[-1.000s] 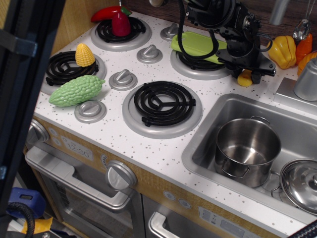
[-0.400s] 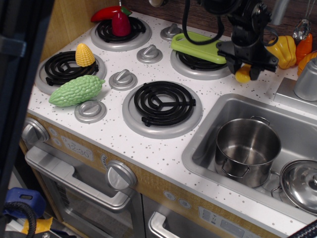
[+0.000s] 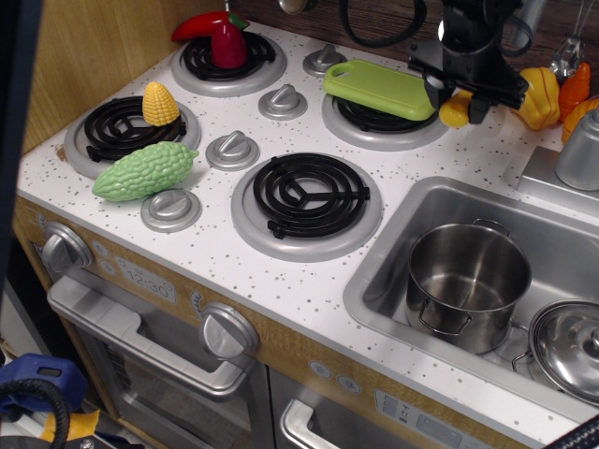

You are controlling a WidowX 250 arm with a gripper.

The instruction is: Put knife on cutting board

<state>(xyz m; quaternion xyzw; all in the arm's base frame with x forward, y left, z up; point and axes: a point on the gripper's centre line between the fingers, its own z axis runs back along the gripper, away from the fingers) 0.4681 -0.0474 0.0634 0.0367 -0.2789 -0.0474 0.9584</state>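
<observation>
The knife is a small yellow rounded plastic piece, held in my black gripper and lifted off the counter. It hangs just past the right end of the cutting board, a flat lime-green board lying on the back right burner. The gripper is shut on the knife; most of the knife is hidden by the fingers. The arm reaches down from the top of the view.
A yellow bell pepper sits right of the gripper, with an orange toy and metal pot beyond. The sink holds a steel pot and lid. Corn, green gourd and red toys lie on the left.
The gripper has risen with the knife, lifting it off the counter and carrying it back, level with the cutting board's right end. The camera view has not shifted.
</observation>
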